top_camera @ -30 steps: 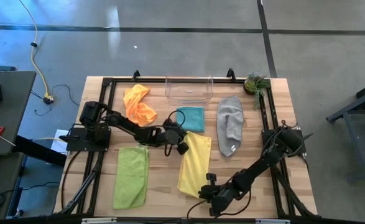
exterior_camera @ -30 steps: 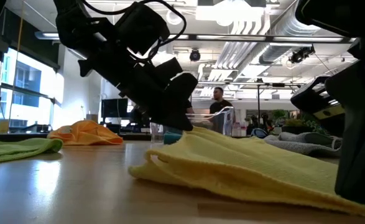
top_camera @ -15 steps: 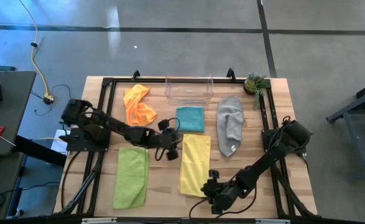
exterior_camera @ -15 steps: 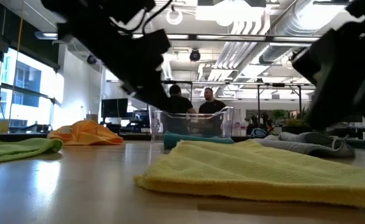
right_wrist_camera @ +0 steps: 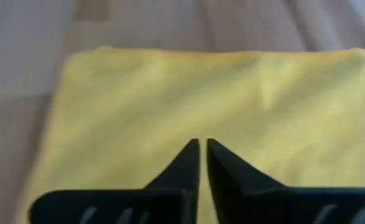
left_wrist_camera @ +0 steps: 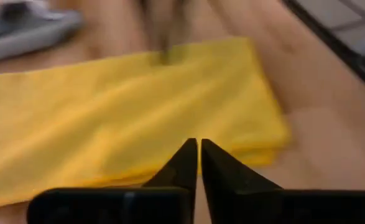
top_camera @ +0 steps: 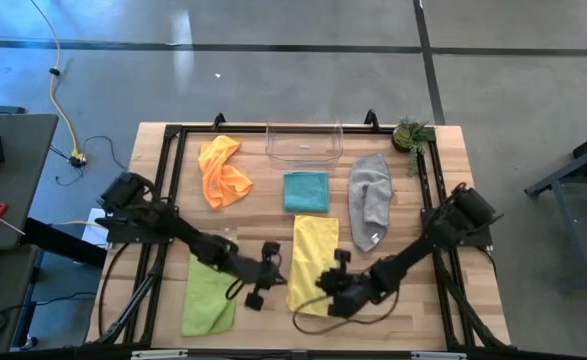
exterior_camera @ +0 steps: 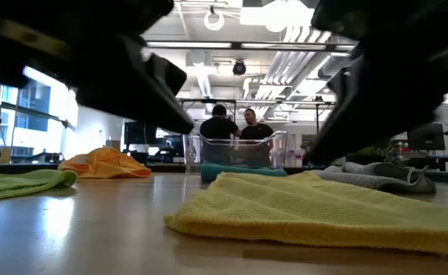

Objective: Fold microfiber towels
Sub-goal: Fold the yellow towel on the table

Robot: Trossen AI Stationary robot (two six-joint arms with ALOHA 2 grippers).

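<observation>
I'm seeing the yellow towel (top_camera: 313,250) lying folded mid-table, below the teal towel (top_camera: 305,191), between the lime green towel (top_camera: 207,297) and grey towel (top_camera: 370,202). My left gripper (top_camera: 269,281) and right gripper (top_camera: 325,290) are flanking its near end, both pinched closed, holding nothing.

Clear plastic bin (top_camera: 304,143) at table's (top_camera: 403,310) far edge; small potted plant (top_camera: 410,133) beside it.

You are looking at five microfiber towels: one orange towel (top_camera: 223,170), one teal towel (top_camera: 306,191), one grey towel (top_camera: 370,200), one yellow towel (top_camera: 313,262) and one lime green towel (top_camera: 206,298). One clear plastic bin (top_camera: 304,142) is sitting at twelve o'clock, one potted plant (top_camera: 410,133) at one o'clock.
</observation>
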